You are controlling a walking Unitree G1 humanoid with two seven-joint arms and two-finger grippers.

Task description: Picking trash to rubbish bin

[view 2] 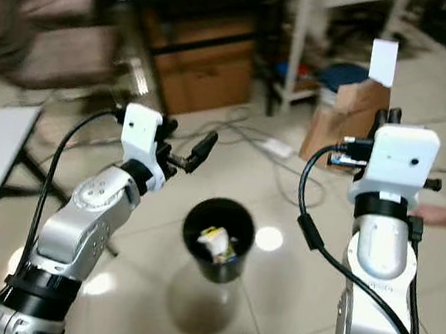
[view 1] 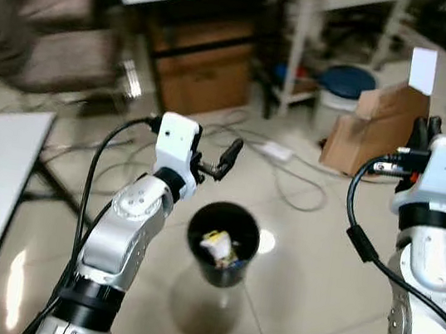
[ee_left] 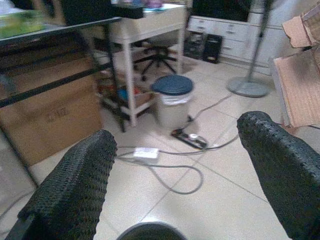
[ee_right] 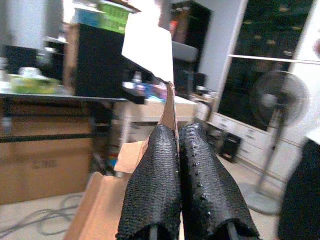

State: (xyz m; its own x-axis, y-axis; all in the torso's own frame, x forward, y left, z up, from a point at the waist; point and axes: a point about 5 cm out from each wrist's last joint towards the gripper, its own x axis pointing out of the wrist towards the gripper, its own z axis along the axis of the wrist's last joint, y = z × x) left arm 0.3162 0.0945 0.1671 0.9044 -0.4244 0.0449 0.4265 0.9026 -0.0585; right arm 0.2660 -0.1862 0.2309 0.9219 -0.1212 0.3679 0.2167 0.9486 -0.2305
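Now I hold a brown piece of cardboard [ee_right: 148,47] pinched flat between the closed fingers [ee_right: 152,185] of my right gripper [ee_right: 176,130], raised high at my right side so the card stands up and does not fold. My left gripper [ee_left: 175,165] is spread wide and empty, hovering well above the black rubbish bin [view 1: 222,243]. I judge it waits there only to keep out of the way. The bin stands on the tiled floor between my arms and already has some trash [view 1: 217,246] inside. My right arm must come inward and down. Around the bin the floor is free, but cables [view 1: 288,181] and a cardboard box [view 1: 376,127] lie beyond it.
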